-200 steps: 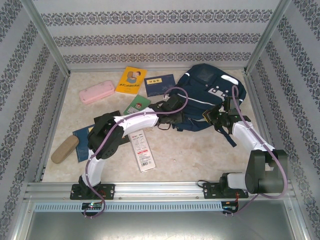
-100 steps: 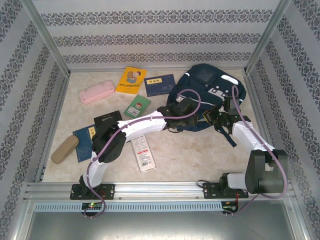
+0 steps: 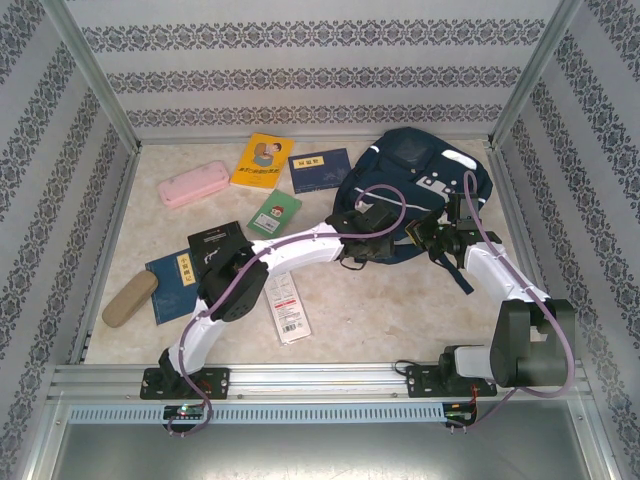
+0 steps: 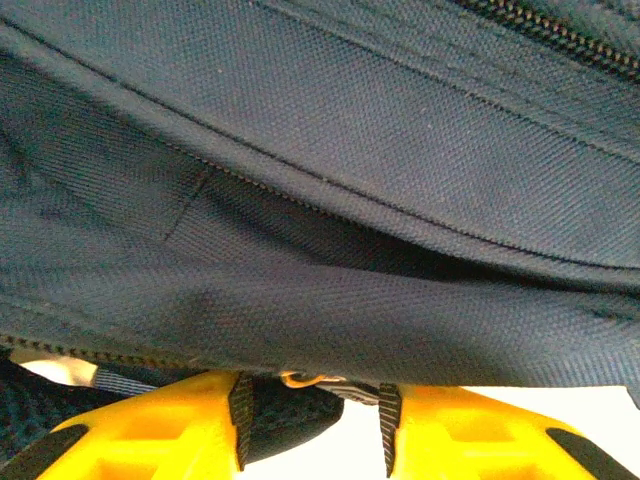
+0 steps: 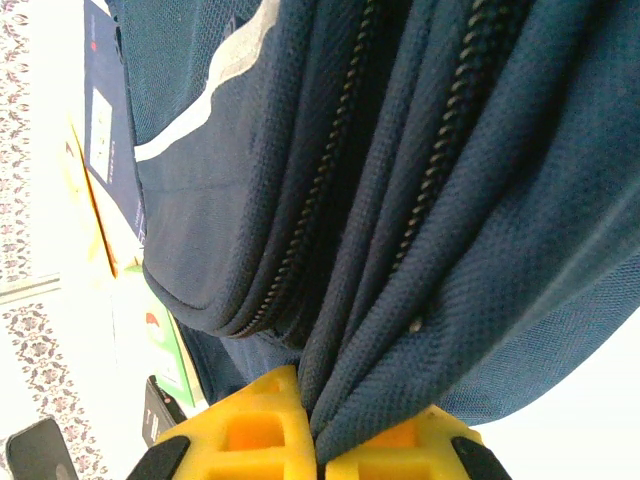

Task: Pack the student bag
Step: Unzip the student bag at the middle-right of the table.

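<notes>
Top view: the left gripper (image 3: 362,238) has swung rightward over the bench (image 3: 400,300) to the near edge of the student bag (image 3: 420,185), which lies at the far right. Its jaws stand partly spread against navy fabric, pinching nothing evident. The right gripper (image 3: 428,236) stays clamped on a fold beside a zip (image 5: 330,200). Opening the bag seems imminent, and the yellow book (image 3: 262,160) remains unpacked.
</notes>
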`<action>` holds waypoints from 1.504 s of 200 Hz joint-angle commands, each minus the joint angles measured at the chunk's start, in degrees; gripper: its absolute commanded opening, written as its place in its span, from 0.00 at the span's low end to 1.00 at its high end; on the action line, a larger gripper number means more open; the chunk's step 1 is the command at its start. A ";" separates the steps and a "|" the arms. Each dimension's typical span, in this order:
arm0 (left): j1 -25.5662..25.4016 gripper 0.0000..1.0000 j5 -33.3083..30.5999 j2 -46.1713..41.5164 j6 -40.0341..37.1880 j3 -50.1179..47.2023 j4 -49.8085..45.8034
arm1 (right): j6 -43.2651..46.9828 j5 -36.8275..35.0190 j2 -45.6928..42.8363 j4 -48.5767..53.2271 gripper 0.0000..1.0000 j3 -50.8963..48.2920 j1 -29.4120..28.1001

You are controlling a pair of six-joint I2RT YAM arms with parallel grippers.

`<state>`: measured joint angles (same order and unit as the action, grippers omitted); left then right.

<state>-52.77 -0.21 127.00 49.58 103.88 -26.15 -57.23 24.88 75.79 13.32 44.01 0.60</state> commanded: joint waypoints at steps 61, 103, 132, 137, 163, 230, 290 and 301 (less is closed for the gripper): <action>-1.56 0.42 -3.95 5.70 2.62 9.83 -9.68 | 0.28 -0.83 -0.55 -2.30 0.00 -0.41 -1.04; -1.72 0.38 -4.97 7.99 3.39 12.81 -11.74 | 0.28 -0.89 -1.08 -2.27 0.00 -0.83 -1.22; -1.74 0.32 -5.89 9.21 4.20 13.86 -12.76 | 0.17 -0.98 -1.26 -2.34 0.00 -1.12 -1.30; -1.72 0.32 -6.06 9.66 4.29 14.27 -13.05 | 0.11 -0.98 -1.21 -2.41 0.00 -1.17 -1.26; -1.54 0.45 -6.24 12.12 5.25 17.30 -15.15 | -0.20 -1.00 -1.43 -2.65 0.00 -1.29 -1.77; -1.54 0.17 -7.86 12.10 5.61 16.91 -16.09 | 0.10 -1.61 -2.14 -2.16 0.00 -1.88 -2.07; -1.47 0.00 -9.47 9.74 3.79 14.94 -17.00 | 1.08 -1.76 -2.39 -1.49 0.00 -1.48 -2.02; -1.30 0.00 -10.68 8.20 2.80 13.71 -17.51 | 1.92 -2.24 -2.91 -0.40 0.00 -1.30 -1.85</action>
<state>-54.35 -6.50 138.02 54.61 120.46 -39.57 -57.41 22.55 75.55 12.23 42.57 -0.64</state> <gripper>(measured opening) 0.083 0.074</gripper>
